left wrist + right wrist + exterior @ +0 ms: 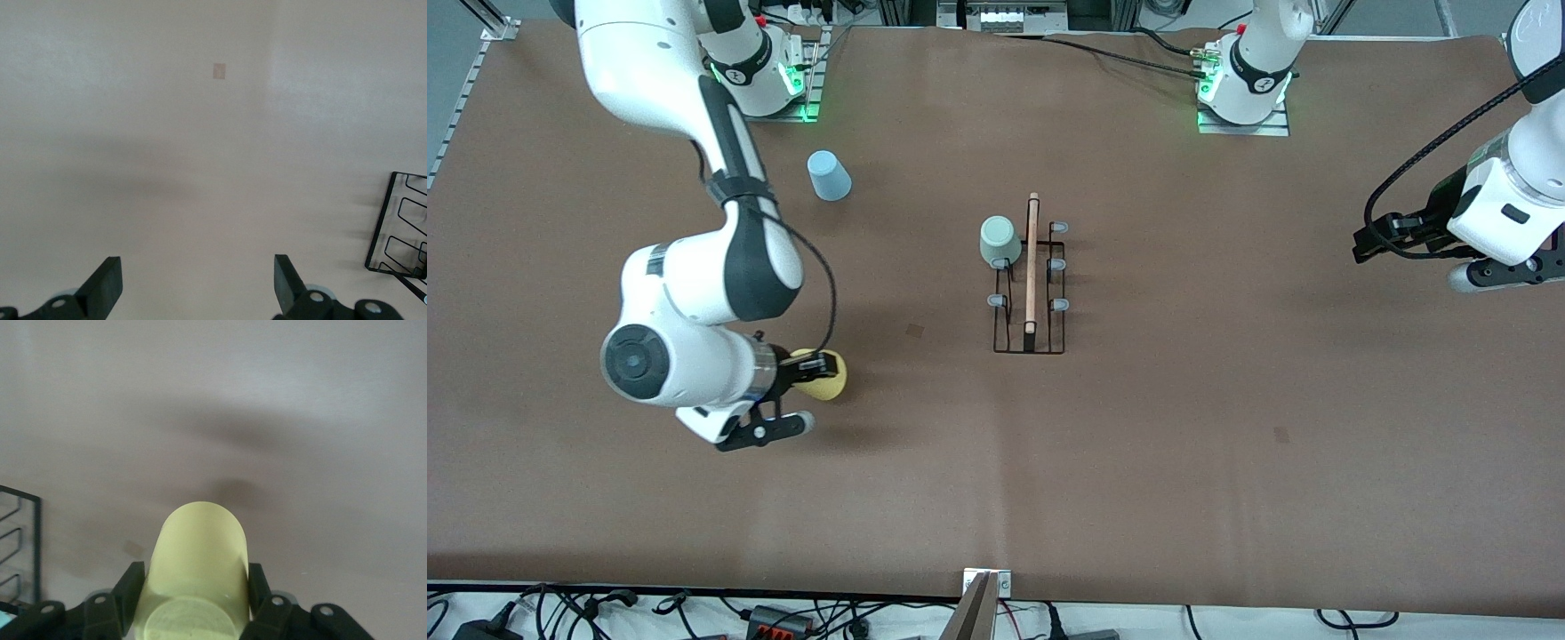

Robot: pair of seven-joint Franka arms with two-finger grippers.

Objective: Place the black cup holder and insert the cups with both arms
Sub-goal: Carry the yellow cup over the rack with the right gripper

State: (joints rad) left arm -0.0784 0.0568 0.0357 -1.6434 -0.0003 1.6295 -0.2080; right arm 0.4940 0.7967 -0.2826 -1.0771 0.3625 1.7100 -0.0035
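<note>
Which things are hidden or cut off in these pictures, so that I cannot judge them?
- Yellow cup, front view: the right hand covers most of it, so whether it is lifted is unclear.
- Black cup holder, left wrist view: cut off by the picture's edge.
- Prong under the pale green cup, front view: hidden by the cup.
- Left hand, front view: its fingers merge with cables; the left wrist view shows them open.

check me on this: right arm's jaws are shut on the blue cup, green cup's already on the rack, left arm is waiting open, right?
One thing is wrong: the right gripper has its jaws shut on the yellow cup, as the right wrist view shows. The blue cup stands alone on the table. The green cup is on the black cup holder, and the left gripper waits open.
</note>
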